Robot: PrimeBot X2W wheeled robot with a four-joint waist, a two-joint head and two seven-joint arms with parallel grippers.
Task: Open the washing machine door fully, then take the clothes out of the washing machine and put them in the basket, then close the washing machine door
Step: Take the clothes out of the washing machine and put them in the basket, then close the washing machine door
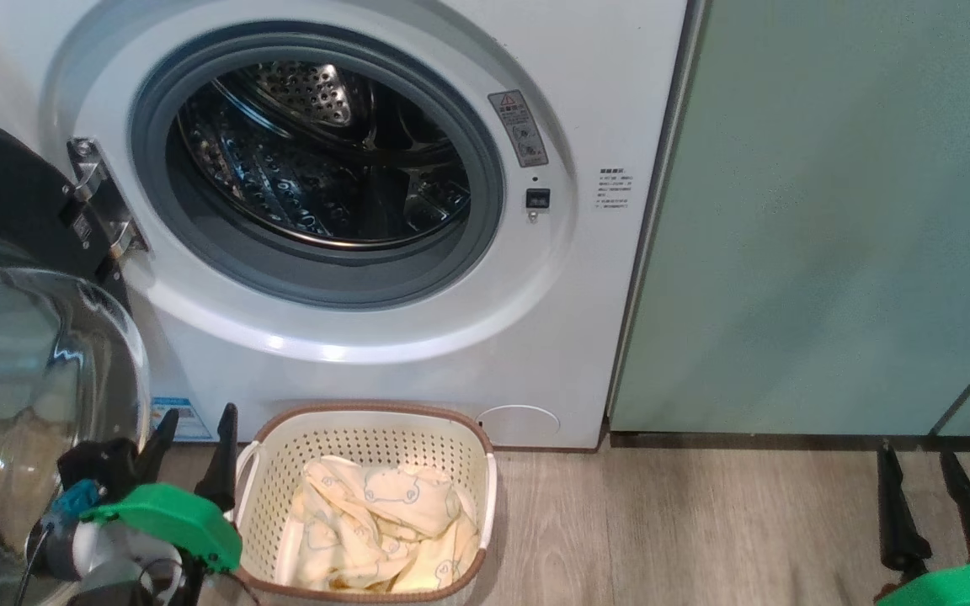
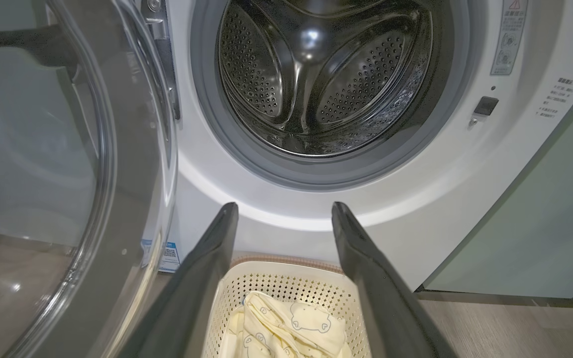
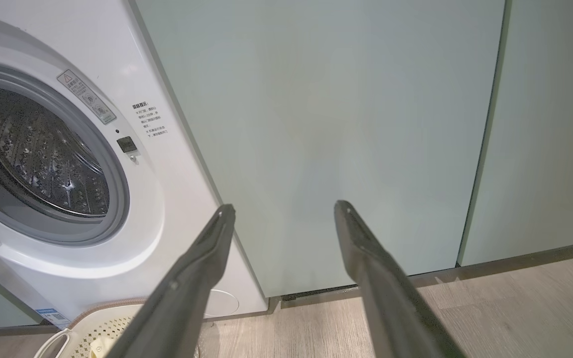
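Note:
The white washing machine (image 1: 535, 353) stands with its drum (image 1: 317, 151) showing bare metal. Its door (image 1: 22, 353), black-rimmed with a clear glass bowl, hangs swung wide open at the left (image 2: 43, 174). On the floor in front sits the cream basket (image 1: 367, 425), holding pale yellow clothes (image 1: 375, 522) printed with animal faces (image 2: 291, 323). My left gripper (image 1: 197, 421) hovers open and holding nothing just left of the basket, beside the door glass. My right gripper (image 1: 919, 459) is open low at the right, facing the green cabinet; in the right wrist view its fingers (image 3: 202, 268) are spread.
Pale green cabinet doors (image 1: 830, 210) flank the machine on the right (image 3: 341, 124). Wood-look floor (image 1: 704, 530) stretches between the basket and my right gripper. A blue label sticker (image 1: 178, 417) sits low on the washer front.

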